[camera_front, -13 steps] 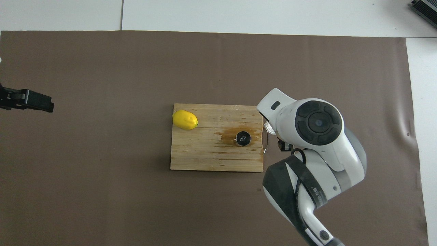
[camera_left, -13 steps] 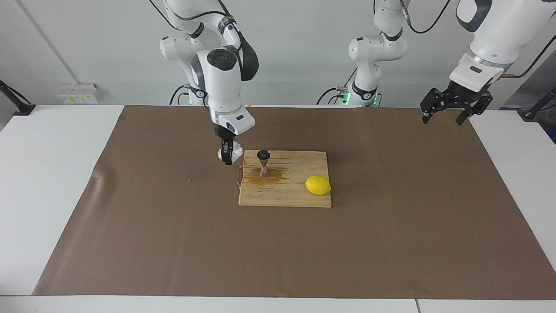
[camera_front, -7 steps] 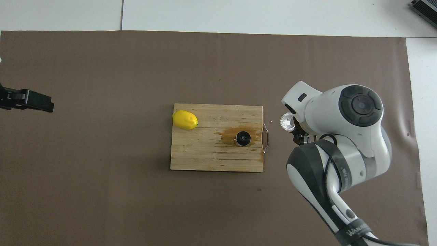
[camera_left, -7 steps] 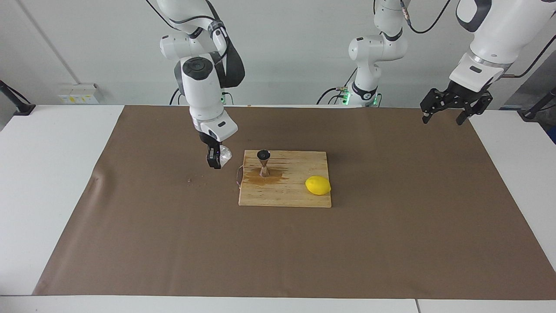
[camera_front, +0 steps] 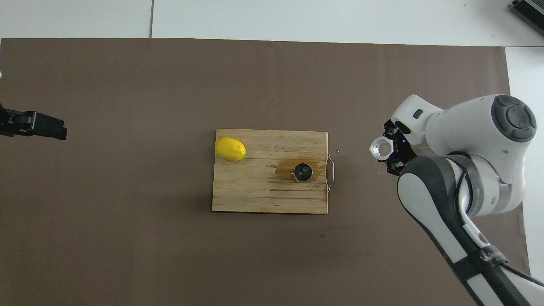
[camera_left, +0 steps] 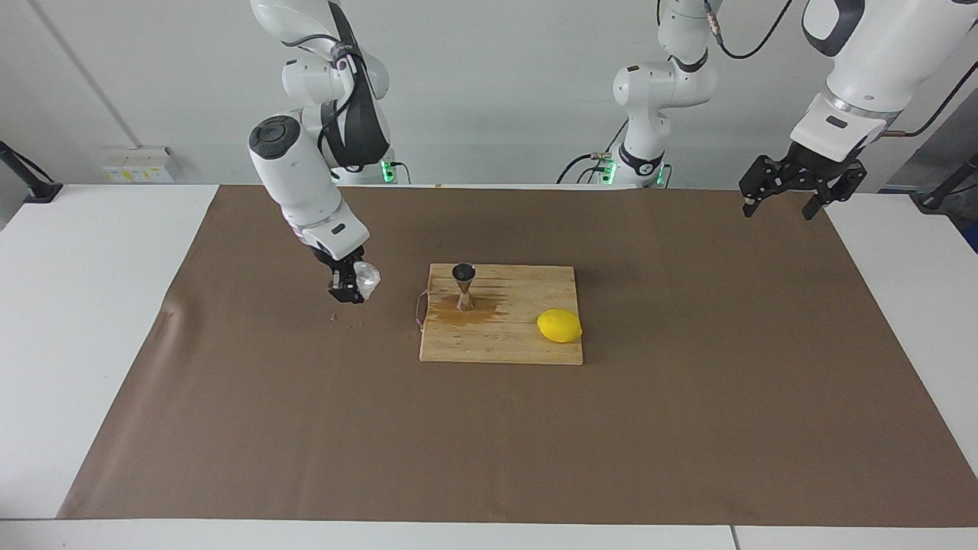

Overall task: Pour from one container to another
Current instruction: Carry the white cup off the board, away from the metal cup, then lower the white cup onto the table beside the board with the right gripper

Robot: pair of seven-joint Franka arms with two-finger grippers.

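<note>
Facing view | plastic cup (camera_left: 367, 279) pinched in right claw (camera_left: 348, 288), low over tabletop (camera_left: 229, 382) beside cutting board (camera_left: 519, 344) | jigger (camera_left: 463, 286) upright on board amid wet stain | step judged: setting cup down; release needed | left claw (camera_left: 787, 200) spread, waiting.

Bright even light, soft faint shadows, sharp focus

Jigger (camera_left: 463, 285) and lemon (camera_left: 558, 325) on board (camera_left: 527, 347), lemon toward the left arm's end
</note>
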